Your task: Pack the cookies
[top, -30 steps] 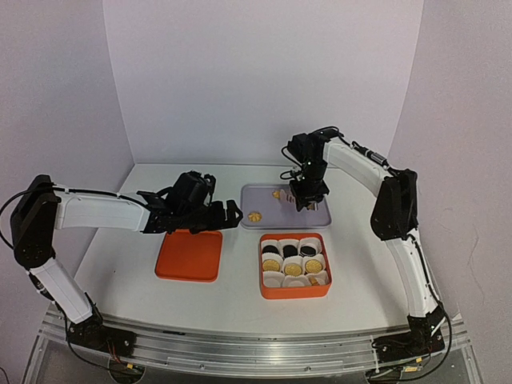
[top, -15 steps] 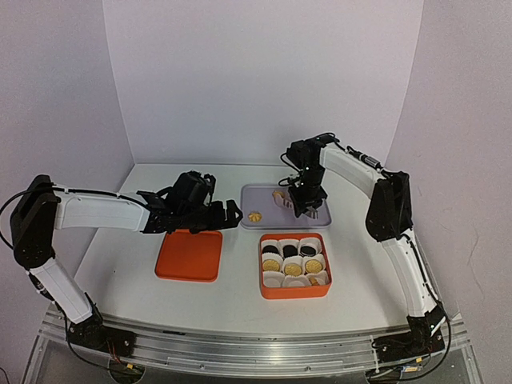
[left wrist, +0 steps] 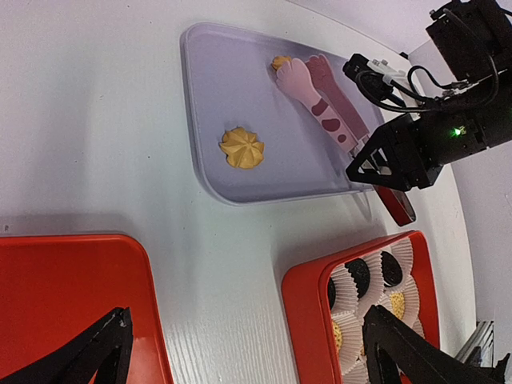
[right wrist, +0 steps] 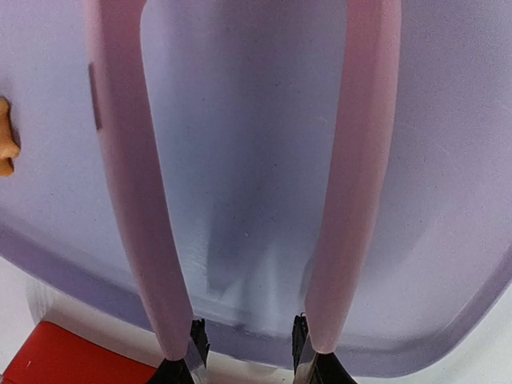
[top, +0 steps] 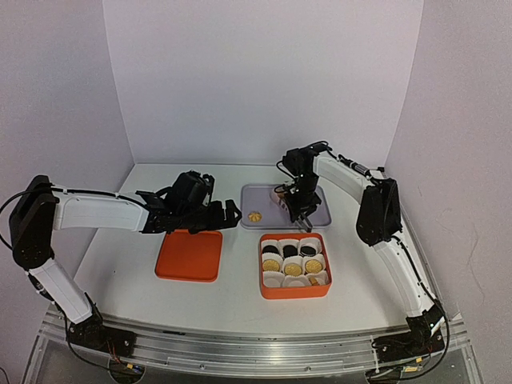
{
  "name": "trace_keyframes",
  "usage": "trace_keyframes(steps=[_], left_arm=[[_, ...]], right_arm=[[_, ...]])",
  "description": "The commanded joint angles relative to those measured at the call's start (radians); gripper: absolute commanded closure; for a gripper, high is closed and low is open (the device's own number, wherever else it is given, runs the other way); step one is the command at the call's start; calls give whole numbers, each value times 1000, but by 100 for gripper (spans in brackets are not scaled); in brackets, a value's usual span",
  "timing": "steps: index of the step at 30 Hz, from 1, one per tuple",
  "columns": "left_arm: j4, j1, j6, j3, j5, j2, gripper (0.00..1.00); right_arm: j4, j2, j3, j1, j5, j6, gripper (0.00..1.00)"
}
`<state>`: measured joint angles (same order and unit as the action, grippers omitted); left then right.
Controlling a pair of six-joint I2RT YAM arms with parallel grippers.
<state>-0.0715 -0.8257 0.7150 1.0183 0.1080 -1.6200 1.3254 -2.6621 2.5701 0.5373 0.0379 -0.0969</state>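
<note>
The left gripper (top: 192,222) hangs with its claw released, jaws spread wide and nothing between them, above the far edge of an orange lid (top: 189,256) that lies flat on the white table (top: 128,240). Just right of it, a lavender tray (top: 264,196) sits behind the box. A ridged, flower-shaped golden cookie (top: 254,216) lies on the tray's near left part, alone and well clear of the tool. Further right, pink paw-shaped tongs (left wrist: 324,100) reach across the tray, and a second golden cookie (left wrist: 280,62) sits right at their tips; whether it is pinched or only touched cannot be told. The right gripper (right wrist: 244,352) is clenched on the handle end of the tongs, holding them low over the tray. In front of the tray stands an orange box (top: 294,293) lined with white paper cups (top: 276,279); most cups hold cookies (top: 272,262), some black and some golden.
</note>
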Motion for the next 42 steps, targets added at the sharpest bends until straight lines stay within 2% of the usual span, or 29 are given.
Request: trace_keyframes(steps=[1,12,25,33,38,42], left_arm=[[-4,2,14,-6,21,44,0],[-16,2,27,-10,34,51,0],[-19,2,43,-15,42,58,0],[-43,2,49,-12,49,77,0],[-71,2,55,-10,63,98,0],[-68,2,58,-17,67,107,0]], right_arm=[[-24,-21,50,2,-23,13,67],[-47,-60,82,-8,-17,10,68],[-81,-35,77,-11,-21,15,83],[-119,-14,64,-11,-24,53,79],[-131,-15,53,-11,-30,35,92],[-140,21,37,-11,-30,37,98]])
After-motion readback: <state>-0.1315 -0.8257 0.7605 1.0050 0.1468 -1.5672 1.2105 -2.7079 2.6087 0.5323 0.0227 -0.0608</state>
